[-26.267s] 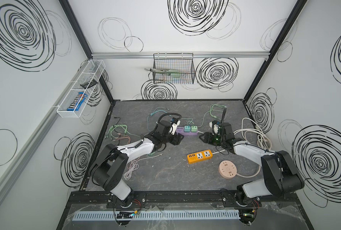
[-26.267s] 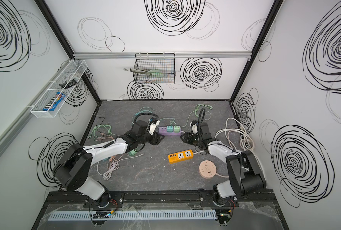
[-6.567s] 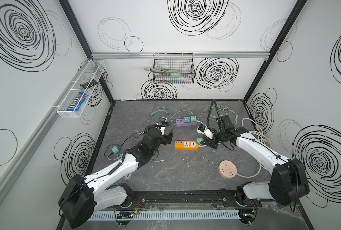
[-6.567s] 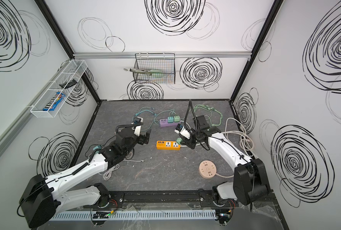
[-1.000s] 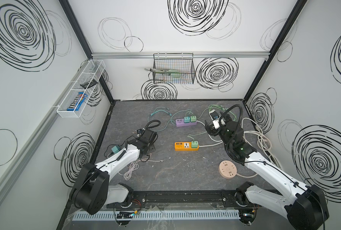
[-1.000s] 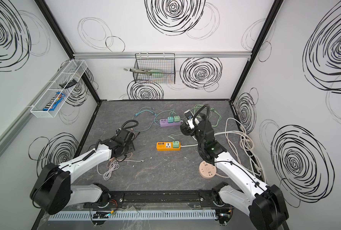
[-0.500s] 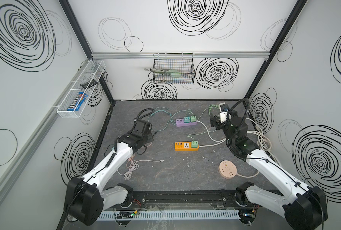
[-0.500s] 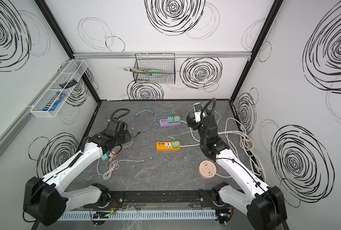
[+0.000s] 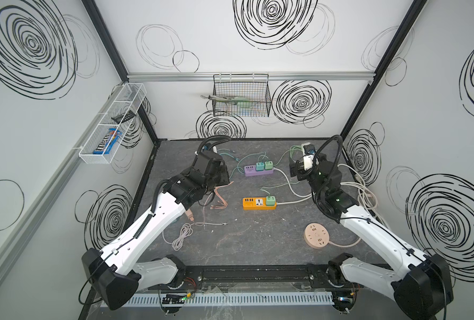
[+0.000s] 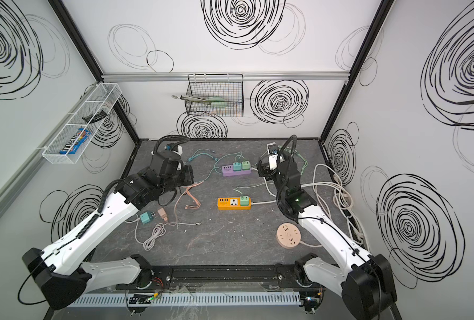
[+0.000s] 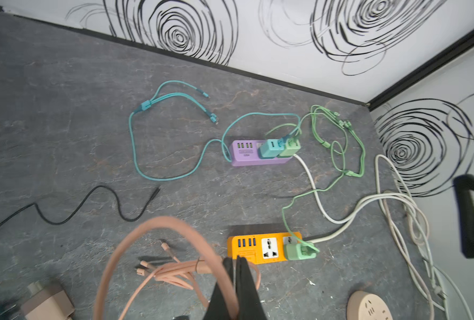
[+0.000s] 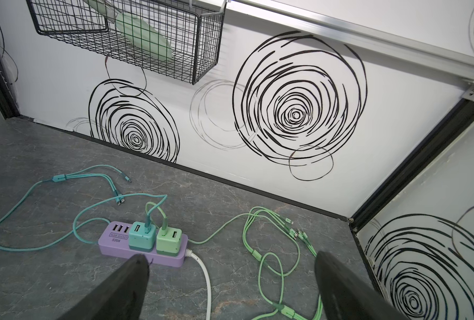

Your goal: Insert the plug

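Note:
My left gripper [image 11: 235, 259] is shut on a salmon-pink cable [image 11: 174, 224], which loops up from a bundle on the floor; in both top views it hangs lifted at the left [image 9: 224, 177] [image 10: 190, 176]. The cable's tan plug [image 11: 47, 302] [image 10: 162, 213] lies on the floor beside a teal plug [image 10: 147, 217]. The orange power strip [image 9: 259, 203] [image 11: 263, 246] lies mid-floor with one free socket and a green plug [image 9: 270, 201] in it. My right gripper [image 12: 230, 277] is open and empty, raised near the purple power strip [image 12: 143, 243] [image 9: 258, 169].
A round pink socket [image 9: 317, 235] lies front right. White cables [image 9: 360, 191] pile along the right wall, green cables [image 12: 280, 249] at back right, teal ones [image 11: 147, 138] at back left. A black wire [image 11: 91, 205] and a grey coil [image 9: 180, 238] lie left.
My left gripper closed on the pink cable and rose toward the back, pulling the cable up. The right arm lifted and drew back to the right rear, staying open.

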